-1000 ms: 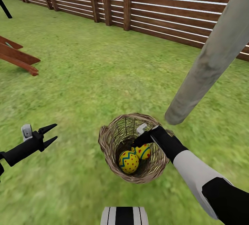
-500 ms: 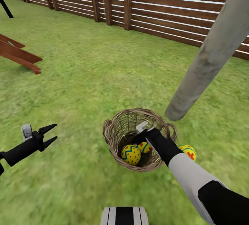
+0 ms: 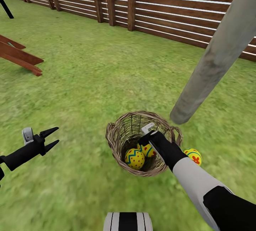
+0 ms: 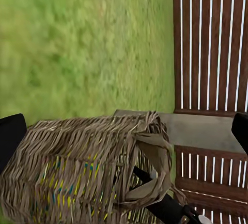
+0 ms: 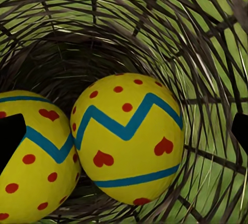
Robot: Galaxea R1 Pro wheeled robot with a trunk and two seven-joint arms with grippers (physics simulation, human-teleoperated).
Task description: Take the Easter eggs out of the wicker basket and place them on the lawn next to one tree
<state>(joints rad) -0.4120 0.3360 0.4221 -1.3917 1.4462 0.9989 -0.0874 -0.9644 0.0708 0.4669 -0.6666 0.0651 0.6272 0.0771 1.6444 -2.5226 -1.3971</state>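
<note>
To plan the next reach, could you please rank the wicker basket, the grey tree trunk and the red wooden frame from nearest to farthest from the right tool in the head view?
1. Brown woven wicker basket: the right tool is inside it.
2. Pale grey tree trunk: beyond the basket, to the right.
3. Red wooden frame: far left.

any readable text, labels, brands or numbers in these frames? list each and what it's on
None: no words, labels, brands or numbers in any of the three views.
The yellow Easter eggs carry only painted red hearts, dots and a flower and blue zigzag and straight bands, no lettering.
The brown woven wicker basket, the pale grey tree trunk and the brown slatted wooden fence are unmarked.
The black right gripper and black left gripper show no markings.
</note>
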